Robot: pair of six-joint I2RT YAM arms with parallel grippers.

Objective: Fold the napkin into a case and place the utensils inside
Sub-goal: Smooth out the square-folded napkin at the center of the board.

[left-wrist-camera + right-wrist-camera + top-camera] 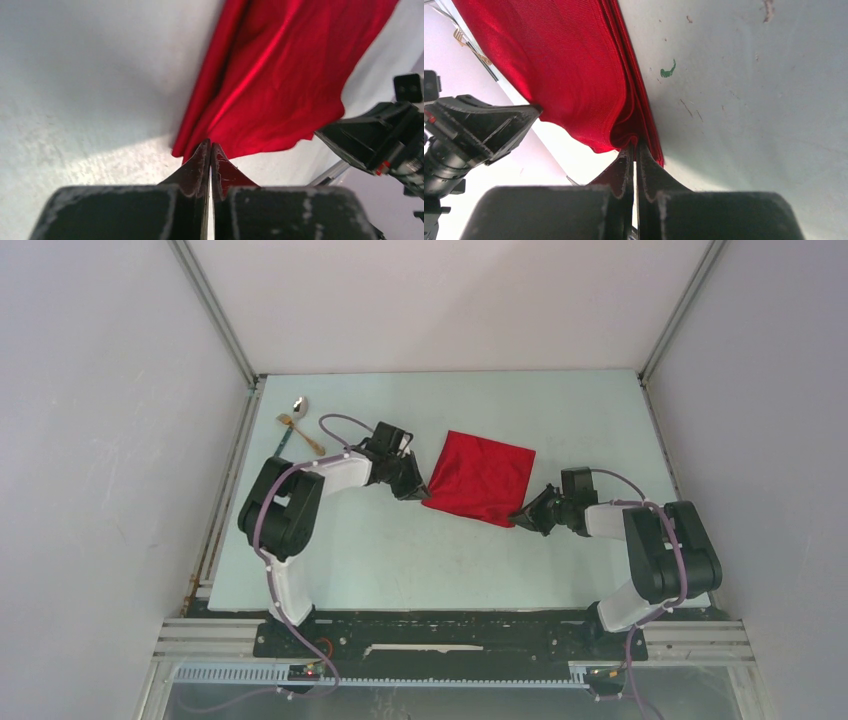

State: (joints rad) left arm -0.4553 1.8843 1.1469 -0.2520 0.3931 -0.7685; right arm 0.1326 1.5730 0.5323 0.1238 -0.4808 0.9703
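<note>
Napkin — in both closed end effectors

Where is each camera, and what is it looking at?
Top: high behind the arms, looking down at the table; both arms and the napkin show.
Left wrist: on the left arm, looking past the left gripper at the napkin.
Right wrist: likewise, past the right gripper.
Shared: both wrist views show the napkin and the other arm.
</note>
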